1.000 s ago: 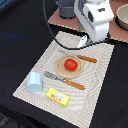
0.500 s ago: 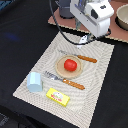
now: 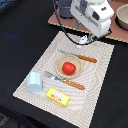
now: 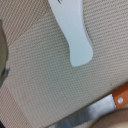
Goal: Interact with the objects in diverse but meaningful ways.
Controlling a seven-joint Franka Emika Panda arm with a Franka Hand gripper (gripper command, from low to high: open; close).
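A red tomato (image 3: 69, 68) sits on the round beige plate (image 3: 60, 70) in the middle of the woven placemat (image 3: 100, 80). A pale blue cup (image 3: 35, 81) lies near the mat's corner on the exterior view's left. A flat yellow packet (image 3: 57, 96) lies beside it. My gripper (image 3: 86, 38) hangs over the mat's far edge, past the knife (image 3: 77, 57). In the wrist view, a small white piece (image 4: 75, 35) lies flat on the mat, with the knife's blade (image 4: 85, 117) close by. One of my fingers shows at the left edge there, and the exterior view is too blurred to show their gap.
A wooden-handled fork (image 3: 65, 80) lies on the near side of the plate. A brown board (image 3: 60, 20) and a bowl (image 3: 122, 17) stand behind the mat. A black cable (image 3: 62, 32) loops down from the arm. The plate's rim (image 4: 2, 50) shows in the wrist view.
My gripper has drifted slightly toward the exterior view's top. The tomato has moved slightly toward the near side of the plate; the cup, packet and cutlery have not moved.
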